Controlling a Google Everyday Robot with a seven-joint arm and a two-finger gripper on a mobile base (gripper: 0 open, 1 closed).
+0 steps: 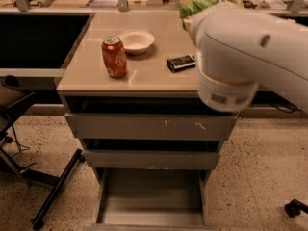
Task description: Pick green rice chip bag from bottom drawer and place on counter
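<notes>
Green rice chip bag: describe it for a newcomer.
At the far right of the beige counter topping the grey drawers, the green rice chip bag pokes up behind the white robot arm, which hides the hand. It alone is green, unlike the orange can, white bowl and black packet.

Beige counter (159, 78) carried 3 things: orange can (114, 57) front left, white bowl (137, 41) just behind it to right, black packet (181, 62) right of centre. White arm (250, 47) hid gripper at counter's back right.
</notes>
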